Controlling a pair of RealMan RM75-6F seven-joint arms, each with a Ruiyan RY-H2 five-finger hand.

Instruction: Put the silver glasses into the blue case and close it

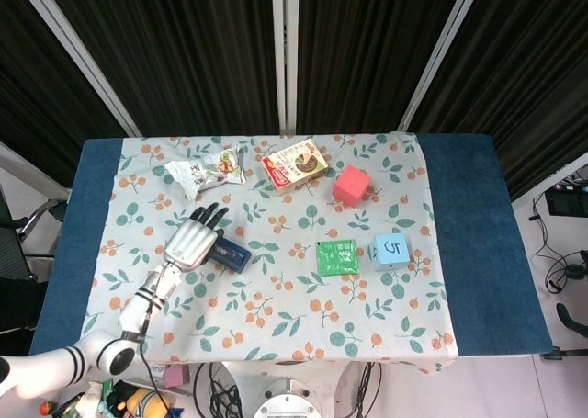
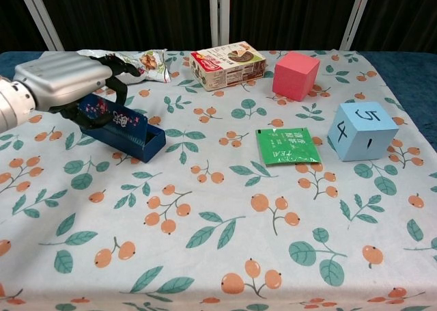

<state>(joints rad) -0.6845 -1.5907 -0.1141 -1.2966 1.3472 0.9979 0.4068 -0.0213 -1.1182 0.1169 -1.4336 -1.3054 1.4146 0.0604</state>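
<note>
The blue case lies on the left part of the floral tablecloth with its patterned lid partly open; in the head view the blue case sticks out to the right from under my hand. My left hand rests on the case's left end, and the head view shows the left hand with its fingers spread and stretched past the case. The silver glasses are not visible. My right hand shows in neither view.
A snack bag lies just behind the hand. Further right are a biscuit box, a red cube, a green sachet and a light blue cube marked 5.
</note>
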